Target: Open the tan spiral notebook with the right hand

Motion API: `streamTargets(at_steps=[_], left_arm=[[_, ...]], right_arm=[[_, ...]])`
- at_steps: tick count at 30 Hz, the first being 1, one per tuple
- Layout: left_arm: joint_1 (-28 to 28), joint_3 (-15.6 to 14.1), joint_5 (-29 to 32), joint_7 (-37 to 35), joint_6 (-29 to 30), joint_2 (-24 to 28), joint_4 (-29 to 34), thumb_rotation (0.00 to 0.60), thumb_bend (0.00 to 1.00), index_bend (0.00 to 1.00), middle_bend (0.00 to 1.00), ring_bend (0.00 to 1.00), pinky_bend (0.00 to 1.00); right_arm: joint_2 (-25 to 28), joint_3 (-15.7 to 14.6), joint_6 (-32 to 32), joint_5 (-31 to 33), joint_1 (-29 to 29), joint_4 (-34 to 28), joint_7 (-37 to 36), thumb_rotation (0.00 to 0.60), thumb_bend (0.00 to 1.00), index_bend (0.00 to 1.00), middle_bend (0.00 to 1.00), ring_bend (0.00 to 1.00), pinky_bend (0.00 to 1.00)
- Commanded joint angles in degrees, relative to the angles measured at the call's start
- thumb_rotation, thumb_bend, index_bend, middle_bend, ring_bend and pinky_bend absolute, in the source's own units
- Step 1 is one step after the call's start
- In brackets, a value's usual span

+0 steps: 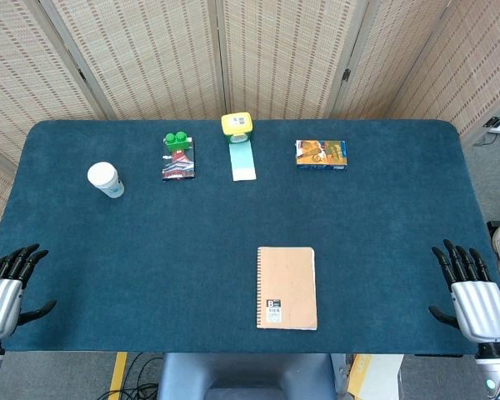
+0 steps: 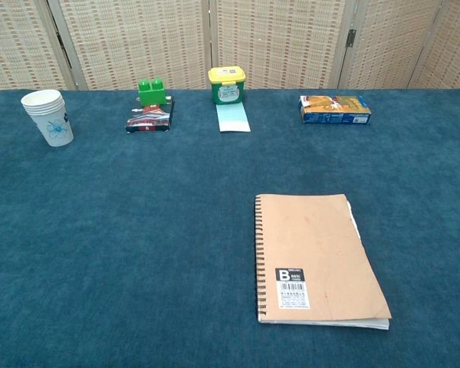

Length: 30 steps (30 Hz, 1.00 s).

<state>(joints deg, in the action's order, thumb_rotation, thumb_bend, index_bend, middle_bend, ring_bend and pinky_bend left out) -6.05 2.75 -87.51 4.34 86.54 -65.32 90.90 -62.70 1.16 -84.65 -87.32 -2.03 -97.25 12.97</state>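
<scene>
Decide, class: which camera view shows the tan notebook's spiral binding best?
The chest view: the spiral binding runs close and large down the left edge of the closed tan spiral notebook, each coil distinct. The head view shows the whole notebook from above, but smaller, its coils only a thin dark line.

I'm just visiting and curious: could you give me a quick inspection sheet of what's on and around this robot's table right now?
Surface: dark blue cloth table.
Job's things: tan spiral notebook, closed, spiral at left.
Clutter: paper cups; green block on a small book; yellow-lidded tub on a pale card; orange-blue box.
Hands: left hand and right hand open, at the near corners.
Cables: some under the table's near edge.
Surroundings: woven screens.
</scene>
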Motion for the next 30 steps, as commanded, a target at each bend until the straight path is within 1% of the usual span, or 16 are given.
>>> streamTargets(at_steps=[1,6,9,11,13,15,16,18,21,24,30], left_arm=[[0.04,-0.03,0.0,0.14,0.06,0.0,0.12,0.6,0.1,0.19,0.16,0.16,0.2],[0.24,0.01,0.41,1.11,0.21,0.03,0.47,0.6,0.1,0.19,0.16,0.16,0.2],[-0.01,0.35,0.94,0.87,-0.2,-0.08,0.12,0.6,0.1,0.19,0.16,0.16,0.2],[-0.33,0.6,1.78,0.76,-1.08,-0.16,-0.41,0.6,0.1,0.19,0.16,0.16,0.2],[-0.49,0.84,2.83,0.35,-1.89,-0.17,-0.66,0.6,0.1,0.19,0.16,0.16,0.2],[-0.35,1.34,4.84,0.21,-2.58,-0.06,-0.33,0.6,0.1,0.16,0.16,0.16,0.2],[0.0,2.49,8.28,0.73,-3.02,0.28,0.45,0.6,0.1,0.15,0.16,0.16,0.2],[0.18,3.49,10.45,1.79,-2.82,0.56,1.12,0.6,0.1,0.14,0.16,0.16,0.2],[0.31,4.05,11.4,0.68,-2.88,0.95,1.41,0.6,0.1,0.13,0.16,0.16,0.2],[0.25,4.27,11.79,-1.1,-3.54,1.46,1.26,0.6,0.1,0.1,0.16,0.16,0.2],[0.09,4.54,12.26,-1.58,-3.92,1.55,0.93,0.6,0.1,0.09,0.16,0.16,0.2]], right_arm=[[0.0,-0.06,0.05,-0.06,-0.02,0.01,0.02,0.6,0.12,0.0,0.0,0.0,0.0],[-0.01,-0.15,0.29,-0.38,-0.22,0.25,-0.17,0.6,0.12,0.0,0.0,0.0,0.0],[-0.31,-0.77,1.17,-2.28,-1.02,1.26,-1.43,0.6,0.14,0.0,0.0,0.0,0.0],[-1.0,-1.33,1.39,-4.99,-1.87,2.72,-3.56,0.6,0.15,0.0,0.0,0.0,0.0],[-2.12,-1.62,1.07,-7.04,-2.45,4.55,-5.62,0.6,0.17,0.01,0.03,0.0,0.0],[-3.46,-1.85,0.68,-8.73,-2.93,6.14,-7.09,0.6,0.18,0.04,0.09,0.0,0.0],[-5.61,-1.91,-0.11,-11.05,-3.56,8.2,-7.21,0.6,0.18,0.07,0.11,0.0,0.0],[-8.68,-2.14,-1.38,-13.61,-4.06,12.33,-7.14,0.6,0.18,0.1,0.15,0.0,0.0],[-12.0,-2.93,-1.95,-16.19,-4.95,18.33,-8.87,0.6,0.18,0.16,0.21,0.02,0.01],[-15.56,-3.34,-2.97,-17.98,-6.09,24.21,-13.25,0.6,0.18,0.22,0.25,0.05,0.06],[-22.64,-4.51,-3.15,-20.1,-8.42,34.97,-19.16,0.6,0.18,0.23,0.26,0.08,0.07]])
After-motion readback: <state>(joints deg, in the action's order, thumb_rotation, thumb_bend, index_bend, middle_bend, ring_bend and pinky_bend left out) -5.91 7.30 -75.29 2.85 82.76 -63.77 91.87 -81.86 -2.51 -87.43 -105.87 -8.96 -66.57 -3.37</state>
